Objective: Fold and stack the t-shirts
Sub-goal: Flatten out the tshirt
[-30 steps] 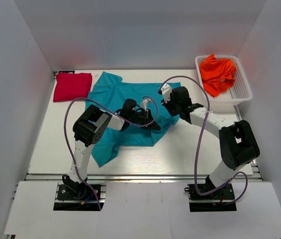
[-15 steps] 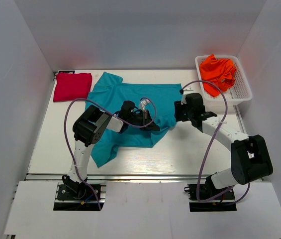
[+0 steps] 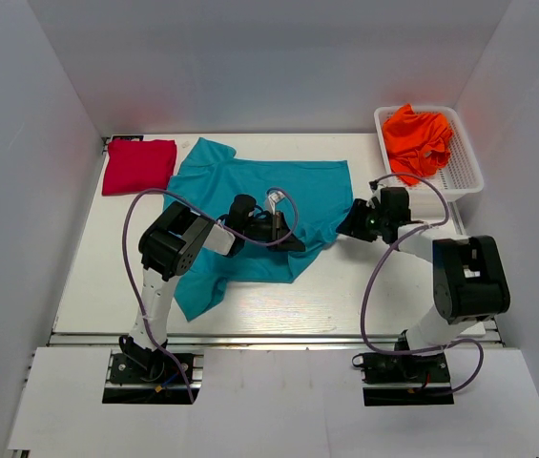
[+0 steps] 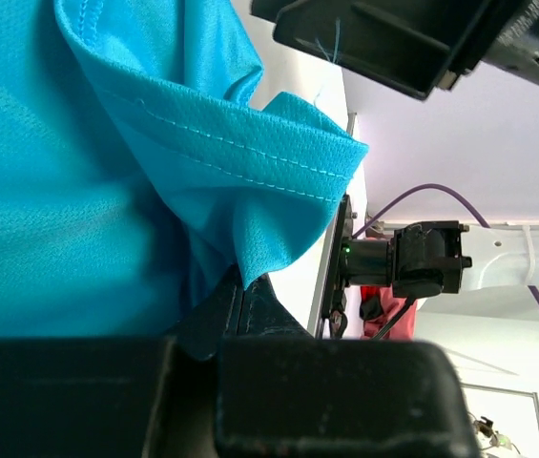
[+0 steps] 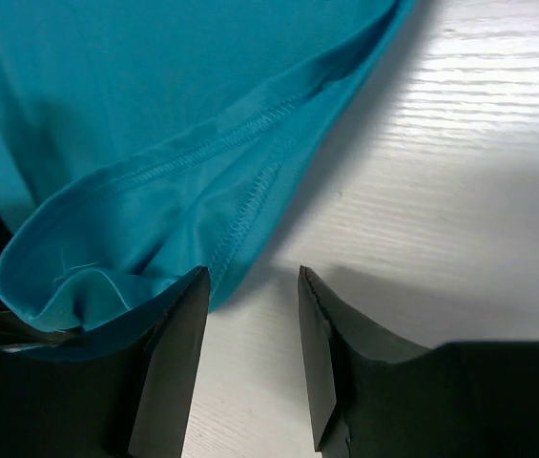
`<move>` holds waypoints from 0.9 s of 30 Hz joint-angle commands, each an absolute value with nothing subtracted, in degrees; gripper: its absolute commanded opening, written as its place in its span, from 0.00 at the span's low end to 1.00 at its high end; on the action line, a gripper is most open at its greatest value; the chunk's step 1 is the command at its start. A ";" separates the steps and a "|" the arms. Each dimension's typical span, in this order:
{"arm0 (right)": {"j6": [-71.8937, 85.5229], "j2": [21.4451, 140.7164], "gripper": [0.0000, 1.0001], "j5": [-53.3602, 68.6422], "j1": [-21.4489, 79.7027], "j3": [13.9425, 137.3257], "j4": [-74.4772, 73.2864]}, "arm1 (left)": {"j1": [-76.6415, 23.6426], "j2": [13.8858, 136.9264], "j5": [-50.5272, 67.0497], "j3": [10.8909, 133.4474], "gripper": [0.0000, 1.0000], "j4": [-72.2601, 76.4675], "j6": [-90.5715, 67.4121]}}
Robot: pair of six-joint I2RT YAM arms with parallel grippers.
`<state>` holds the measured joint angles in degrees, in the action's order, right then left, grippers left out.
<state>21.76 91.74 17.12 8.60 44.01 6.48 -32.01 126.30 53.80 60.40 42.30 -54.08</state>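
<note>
The teal t-shirt [image 3: 250, 205] lies spread out and rumpled in the middle of the table. My left gripper [image 3: 284, 236] is shut on a fold of its hem [image 4: 250, 191]; the fingers [image 4: 250, 305] pinch the cloth low in the left wrist view. My right gripper [image 3: 353, 223] is open and low over the table at the shirt's right edge. Its fingers [image 5: 169, 363] stand apart with bare table between them, and the teal hem [image 5: 240, 205] lies just ahead of the left one. The red t-shirt [image 3: 138, 165] lies folded at the back left. The orange t-shirt [image 3: 418, 138] is bunched in a basket.
A white mesh basket [image 3: 467, 170] stands at the back right and holds the orange shirt. White walls close in the table on three sides. The purple cables [image 3: 131, 239] loop over both arms.
My right arm has swung right and down from over the shirt to its right edge. The shirt's right side lies much as before. My left gripper has stayed put.
</note>
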 commanded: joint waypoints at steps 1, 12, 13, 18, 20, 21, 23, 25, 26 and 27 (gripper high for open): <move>26.45 93.78 0.48 28.02 6.86 42.55 15.45 | -31.73 124.54 55.02 59.77 0.00 43.68 -53.96; 31.55 97.29 0.48 33.13 4.48 39.38 23.01 | -31.73 124.54 54.49 59.77 0.00 44.21 -53.96; 31.73 97.99 0.48 33.57 4.31 39.64 23.29 | -31.73 124.54 54.49 59.77 0.00 44.21 -53.96; 33.22 99.40 0.50 31.20 3.96 39.90 22.15 | -31.73 124.54 53.88 59.24 0.00 44.73 -53.96; 34.97 99.67 0.50 31.29 3.61 39.47 22.93 | -31.73 124.54 53.88 58.72 0.00 44.74 -53.96; 35.24 100.36 0.50 31.81 3.43 38.51 23.64 | -31.73 124.54 53.88 58.71 0.00 44.74 -53.96; 37.52 100.98 0.50 32.69 3.25 37.88 26.88 | -31.73 124.54 53.88 58.71 0.00 44.74 -53.96; 38.75 101.68 0.50 33.49 3.25 37.44 29.08 | -31.73 124.54 53.88 58.71 0.00 44.74 -53.96; 39.63 102.30 0.50 34.18 3.16 37.27 30.40 | -31.73 124.54 53.88 58.71 0.00 44.74 -53.96; 39.73 102.57 0.48 34.62 3.25 37.44 31.37 | -31.73 124.54 53.88 58.71 0.00 44.74 -53.96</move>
